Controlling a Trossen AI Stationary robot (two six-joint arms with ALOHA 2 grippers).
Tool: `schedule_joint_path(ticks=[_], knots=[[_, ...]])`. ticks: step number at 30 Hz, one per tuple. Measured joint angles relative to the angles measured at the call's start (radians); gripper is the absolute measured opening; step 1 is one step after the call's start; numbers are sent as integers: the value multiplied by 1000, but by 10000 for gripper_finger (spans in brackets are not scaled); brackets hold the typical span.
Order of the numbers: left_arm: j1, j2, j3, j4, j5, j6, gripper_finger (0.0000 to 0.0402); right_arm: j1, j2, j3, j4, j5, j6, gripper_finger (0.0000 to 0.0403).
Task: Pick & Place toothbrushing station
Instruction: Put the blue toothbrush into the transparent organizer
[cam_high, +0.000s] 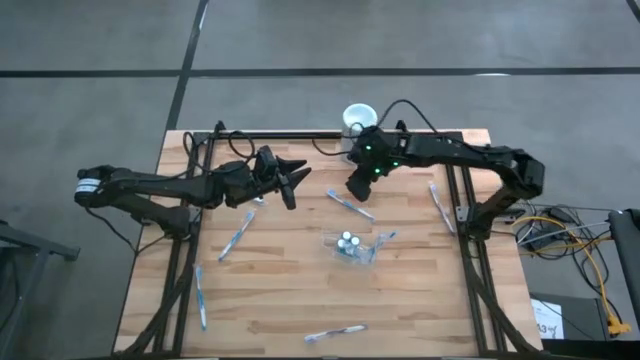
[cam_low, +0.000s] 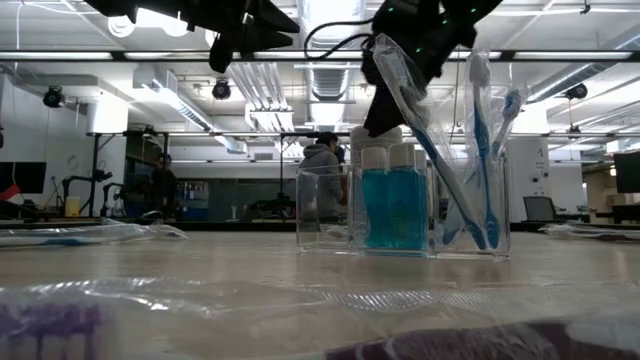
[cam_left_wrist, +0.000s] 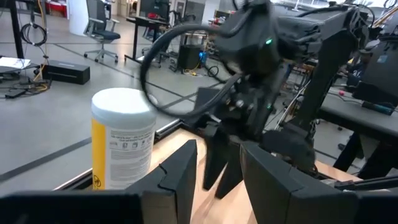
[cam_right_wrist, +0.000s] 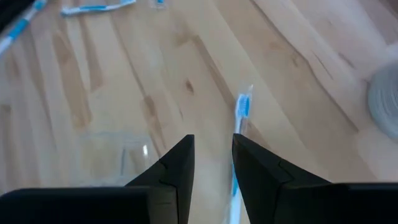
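The toothbrushing station is a clear plastic holder standing on the table's middle. It holds teal tubes with white caps and wrapped blue-and-white toothbrushes that stand leaning in it. Another wrapped toothbrush lies flat on the wood toward the far side. My right gripper hangs above that toothbrush, pointing steeply down, open with nothing between its fingers. My left gripper is held level in the air to the left of it, open and empty.
Wrapped toothbrushes lie scattered: left of centre, near left, near edge, right side. A white cylinder with a yellow label stands just inside the far edge. People stand in the room behind.
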Motion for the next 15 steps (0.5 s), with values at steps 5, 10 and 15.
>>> schedule_joint_path(ticks=[5,10,15], knots=[[0,-2,0,-5,0,0,129,-1,109,66,0,-1,2,107],[0,-4,0,-10,0,0,129,-3,200,132,-18,-2,52,99],[0,-4,0,-25,0,0,129,-3,274,187,-77,-2,42,93]])
